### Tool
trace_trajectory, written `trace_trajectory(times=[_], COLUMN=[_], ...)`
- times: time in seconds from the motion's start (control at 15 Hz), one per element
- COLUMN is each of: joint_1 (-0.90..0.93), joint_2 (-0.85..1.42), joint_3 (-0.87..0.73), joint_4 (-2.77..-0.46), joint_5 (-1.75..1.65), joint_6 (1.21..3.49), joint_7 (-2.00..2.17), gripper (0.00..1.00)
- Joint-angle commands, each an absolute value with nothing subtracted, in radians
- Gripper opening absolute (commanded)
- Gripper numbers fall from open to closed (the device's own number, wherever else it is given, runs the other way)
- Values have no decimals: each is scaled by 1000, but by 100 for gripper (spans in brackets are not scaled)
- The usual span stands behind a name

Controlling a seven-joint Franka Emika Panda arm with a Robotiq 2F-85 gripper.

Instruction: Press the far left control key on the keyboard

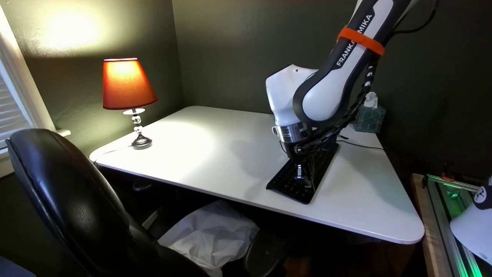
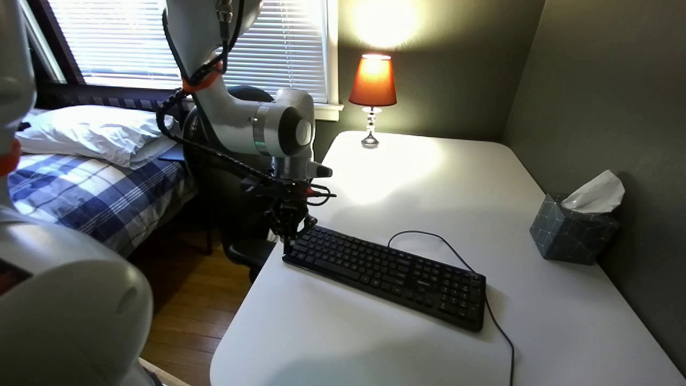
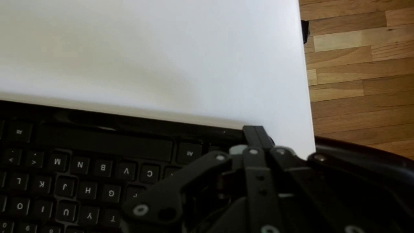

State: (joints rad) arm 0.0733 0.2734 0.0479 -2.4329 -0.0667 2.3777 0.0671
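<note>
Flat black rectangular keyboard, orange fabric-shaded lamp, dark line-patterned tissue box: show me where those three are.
Keyboard [image 2: 383, 271], in an exterior view, on its middle keys.
Lamp [image 1: 128, 90], in an exterior view, on its shade.
Tissue box [image 2: 574, 237], in an exterior view, on its side wall.

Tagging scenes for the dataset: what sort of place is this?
Probably a home bedroom: a plaid-covered bed, window blinds, and a lit lamp on a white desk.

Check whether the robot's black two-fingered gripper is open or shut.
The gripper is shut: in the wrist view, its fingertips meet with no visible gap.
</note>
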Motion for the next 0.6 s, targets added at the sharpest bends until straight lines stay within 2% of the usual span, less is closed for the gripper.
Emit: trace_trajectory(times=[0.0, 0.53], joint_1=[82, 84], joint_2=[310, 348], joint_3=[47, 47], joint_4=[-2409, -2377], joint_5=[-82, -80], joint_6=[2393, 2383], joint_7=[62, 48], gripper=[0, 0])
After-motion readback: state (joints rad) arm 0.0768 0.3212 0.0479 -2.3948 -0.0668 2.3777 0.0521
